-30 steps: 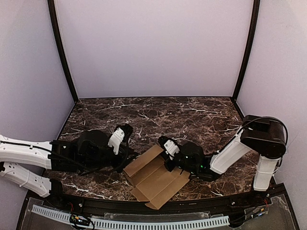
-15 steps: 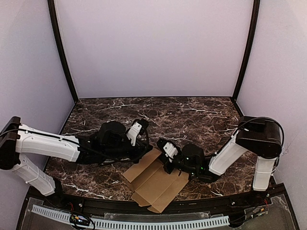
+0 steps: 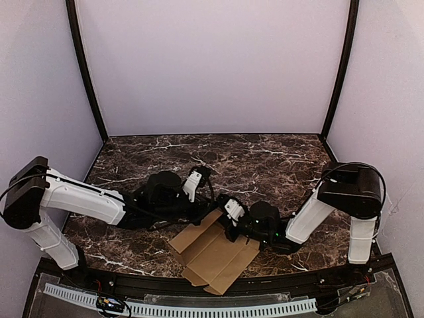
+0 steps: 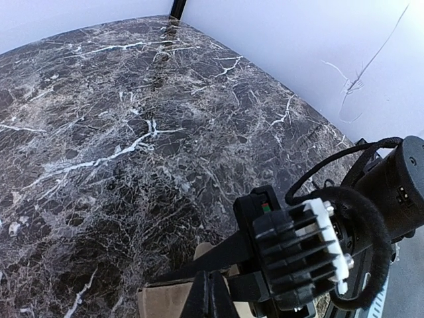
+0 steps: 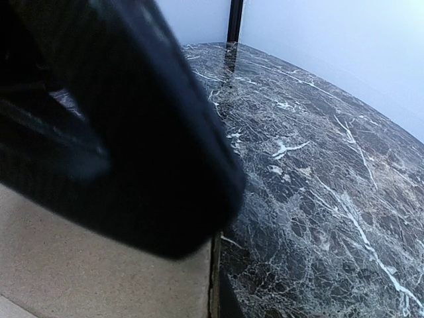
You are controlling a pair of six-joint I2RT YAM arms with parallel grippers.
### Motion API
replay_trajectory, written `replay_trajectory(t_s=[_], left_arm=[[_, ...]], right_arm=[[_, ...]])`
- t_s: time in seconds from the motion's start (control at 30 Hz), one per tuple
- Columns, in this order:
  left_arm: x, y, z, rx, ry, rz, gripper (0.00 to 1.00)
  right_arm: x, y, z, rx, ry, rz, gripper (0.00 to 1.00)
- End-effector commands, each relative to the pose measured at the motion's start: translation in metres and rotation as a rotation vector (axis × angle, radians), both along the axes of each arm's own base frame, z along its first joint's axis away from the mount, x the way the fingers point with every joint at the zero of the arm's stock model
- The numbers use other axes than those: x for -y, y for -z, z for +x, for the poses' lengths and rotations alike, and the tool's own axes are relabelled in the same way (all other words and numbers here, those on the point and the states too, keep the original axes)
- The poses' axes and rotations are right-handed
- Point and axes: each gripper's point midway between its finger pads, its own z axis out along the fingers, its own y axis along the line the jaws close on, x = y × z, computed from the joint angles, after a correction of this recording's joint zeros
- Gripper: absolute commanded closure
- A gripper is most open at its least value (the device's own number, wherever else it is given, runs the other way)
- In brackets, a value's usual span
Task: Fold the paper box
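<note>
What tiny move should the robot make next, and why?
Probably lift the left pincer slightly to raise the far flap: the paper box is partly folded, its left side standing up, and that shut pincer sits at its far edge; whether it grips is unclear.

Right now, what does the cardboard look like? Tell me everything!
The box is a plain brown cardboard sheet, partly folded and raised on the left, with creases and tabs. It lies slanted on the marble table, near the front edge. The right gripper is down on its far side; the left gripper, shut, is by the far corner.
</note>
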Motion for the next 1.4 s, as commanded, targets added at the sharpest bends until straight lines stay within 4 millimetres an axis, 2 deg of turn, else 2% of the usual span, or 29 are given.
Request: replay_trajectory(t_s=[0.0,0.1,0.33,0.5,0.73,0.97,1.2,1.37], left_arm=[[0.004,0.013,0.000,-0.041,0.004,-0.023,0.99],[0.005,0.025,-0.001,-0.065,0.006,-0.011,0.99],[0.002,0.042,0.001,-0.078,-0.014,0.014,0.99],[0.001,0.049,0.001,-0.088,-0.022,0.015,0.99],[0.002,0.053,0.001,-0.094,-0.024,0.015,0.99],[0.003,0.052,0.001,-0.094,-0.020,0.010,0.99],[0.004,0.053,-0.001,-0.104,-0.014,0.005,0.99],[0.005,0.054,-0.001,-0.111,-0.013,0.003,0.99]], right_arm=[[-0.008,-0.003,-0.002,0.001,-0.009,0.035,1.00],[-0.009,-0.002,-0.003,0.003,-0.005,0.033,1.00],[-0.012,-0.001,-0.007,0.003,-0.013,0.031,0.86],[-0.011,0.002,-0.012,0.000,-0.017,0.024,0.76],[-0.005,0.010,-0.014,-0.030,0.008,0.027,0.71],[-0.001,0.019,-0.010,-0.040,0.045,0.016,0.74],[-0.003,0.014,-0.007,-0.028,0.050,0.030,0.90],[-0.008,0.011,-0.005,-0.025,0.038,0.037,0.95]])
